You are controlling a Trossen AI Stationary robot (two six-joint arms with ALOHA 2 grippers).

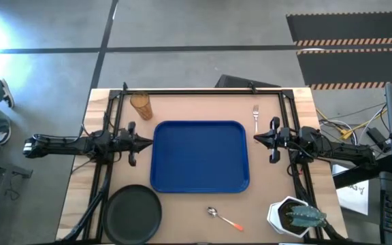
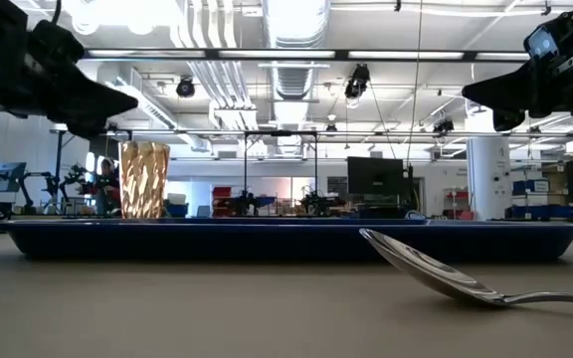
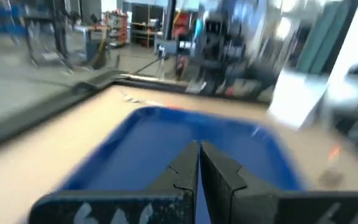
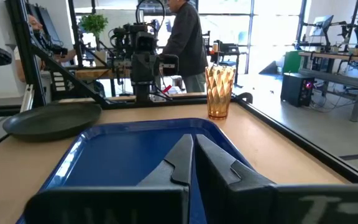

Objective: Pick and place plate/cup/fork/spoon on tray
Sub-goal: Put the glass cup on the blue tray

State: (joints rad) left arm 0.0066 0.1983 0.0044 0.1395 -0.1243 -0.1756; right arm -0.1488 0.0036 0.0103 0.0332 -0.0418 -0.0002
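Observation:
The blue tray (image 1: pixel 200 156) lies mid-table with nothing on it. The black plate (image 1: pixel 133 211) rests flat at the near left. The amber cup (image 1: pixel 141 105) stands upright at the far left. The silver fork (image 1: pixel 256 116) lies at the far right. The orange-handled spoon (image 1: pixel 224 218) lies near the front edge, bowl up (image 2: pixel 416 267). My left gripper (image 1: pixel 150 143) is shut and empty, above the tray's left edge. My right gripper (image 1: pixel 256 139) is shut and empty, above the tray's right edge.
A white hexagonal plant pot (image 1: pixel 292 216) stands at the near right corner. A dark frame (image 1: pixel 203 91) runs along the table's far edge and sides. A person (image 4: pixel 185 37) stands beyond the table's left side.

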